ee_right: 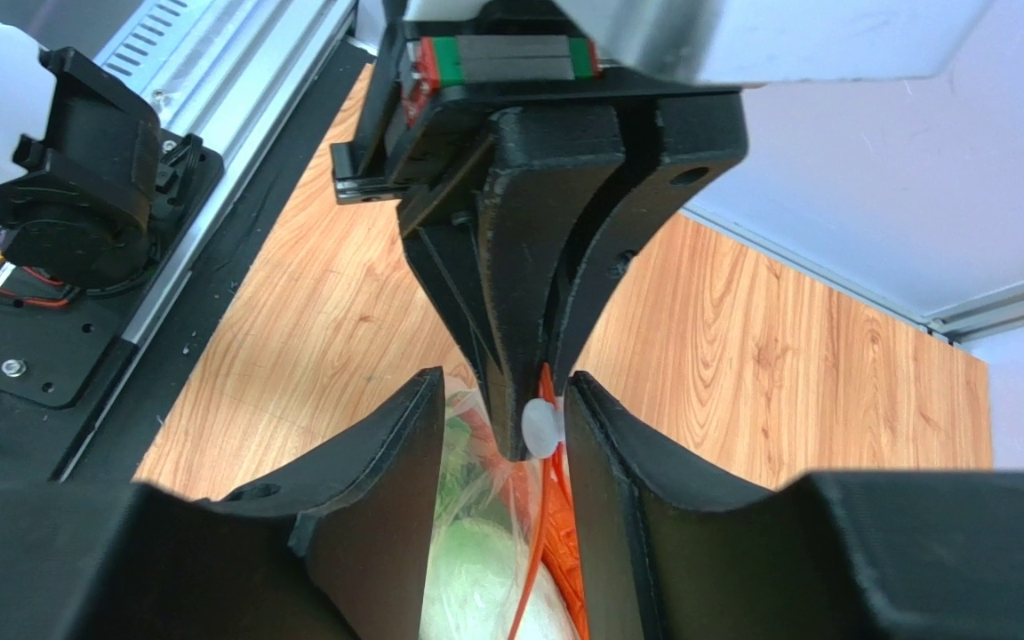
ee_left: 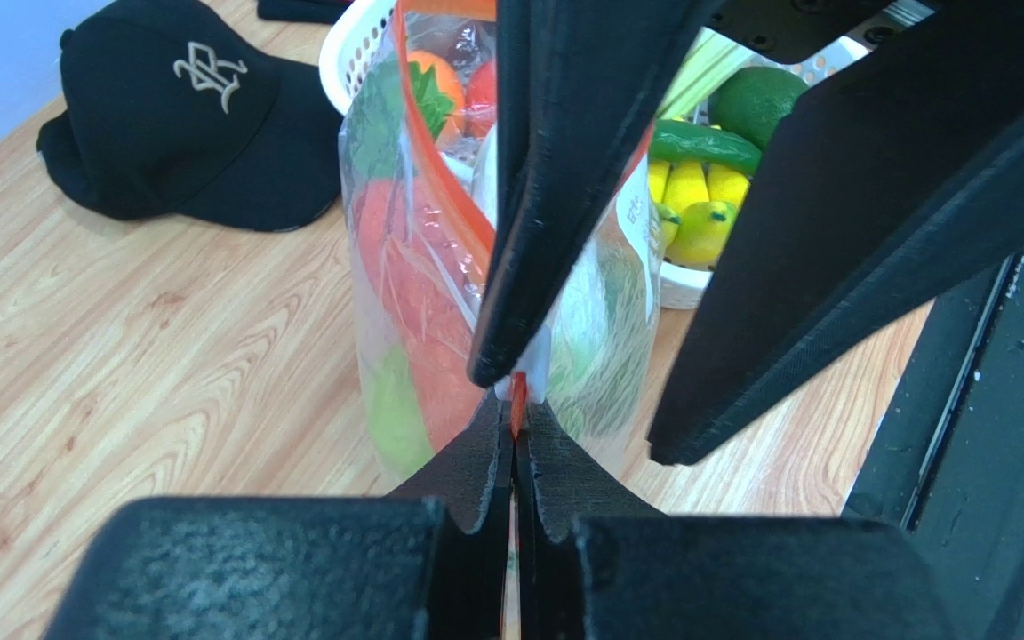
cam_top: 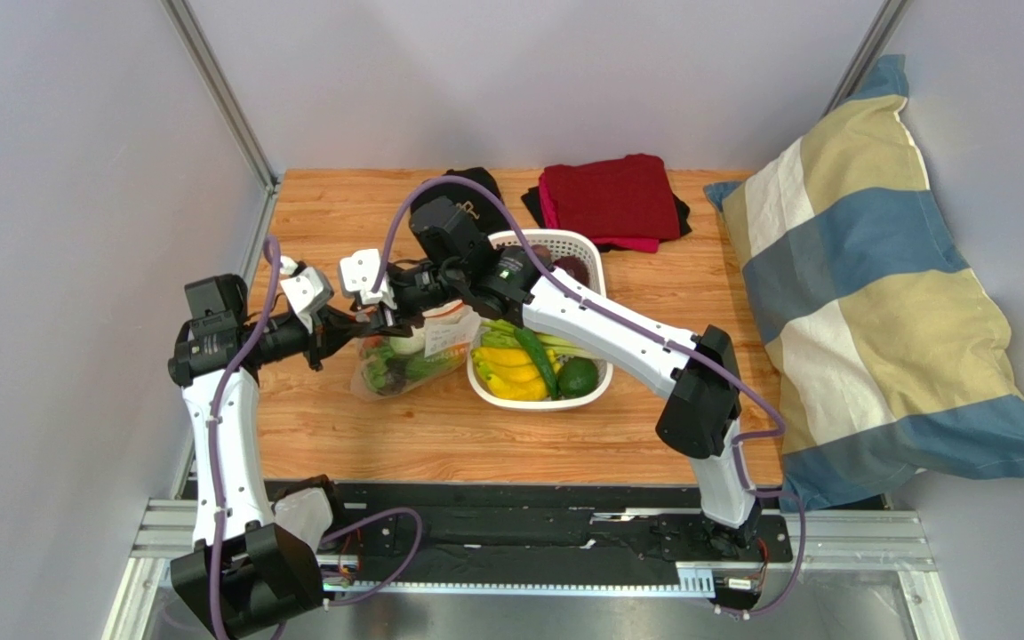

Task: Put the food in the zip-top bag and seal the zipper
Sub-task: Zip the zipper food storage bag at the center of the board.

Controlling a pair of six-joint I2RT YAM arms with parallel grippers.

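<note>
the left arm [cam_top: 230,440] and right arm [cam_top: 598,327] had white links between bulky black joints, each trailed by a purple cable [cam_top: 457,179]. their bases [cam_top: 244,580] were black. the left tool [ee_left: 515,420] had matte black fingers [ee_left: 477,467] tapering to thin wedges, under a pale housing [ee_right: 771,27] with a green and red rail [ee_right: 497,56]. the right tool [ee_right: 504,387] had the same black, curved fingers with a grainy finish.

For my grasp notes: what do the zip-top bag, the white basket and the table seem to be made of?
The zip-top bag: thin clear plastic film, glossy, crinkled and see-through. The white basket: probably rigid moulded plastic, with slotted walls. The table: wood-grain top; solid wood or laminate, cannot tell.
</note>
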